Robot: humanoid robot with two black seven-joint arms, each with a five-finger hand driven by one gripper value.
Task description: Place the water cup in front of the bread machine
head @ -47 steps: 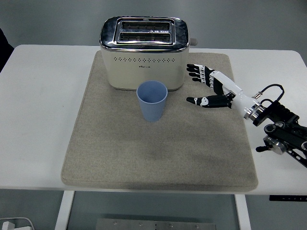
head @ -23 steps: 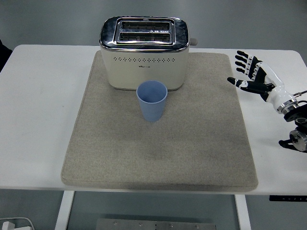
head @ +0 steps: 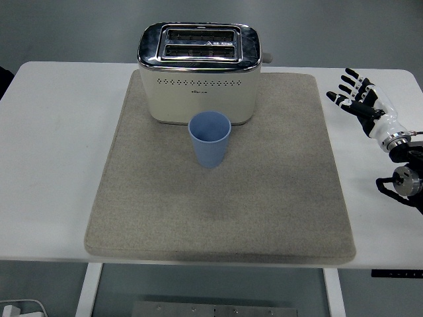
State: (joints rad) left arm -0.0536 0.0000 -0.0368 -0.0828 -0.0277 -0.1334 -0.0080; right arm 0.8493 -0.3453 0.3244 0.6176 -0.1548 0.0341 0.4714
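A light blue water cup (head: 210, 139) stands upright on a beige mat (head: 218, 198), just in front of a cream and chrome toaster (head: 198, 72) and a few centimetres clear of its front. My right hand (head: 357, 98) is over the white table to the right of the mat, far from the cup, with its fingers spread and holding nothing. The left arm is out of view.
The white table (head: 53, 152) extends on both sides of the mat. The toaster's lever knob (head: 267, 58) sticks out on its right side. A dark edge of something shows at the far left of the picture (head: 5, 76).
My right hand has drawn back from beside the cup, moving right off the mat to the table's right edge. The cup has not moved.
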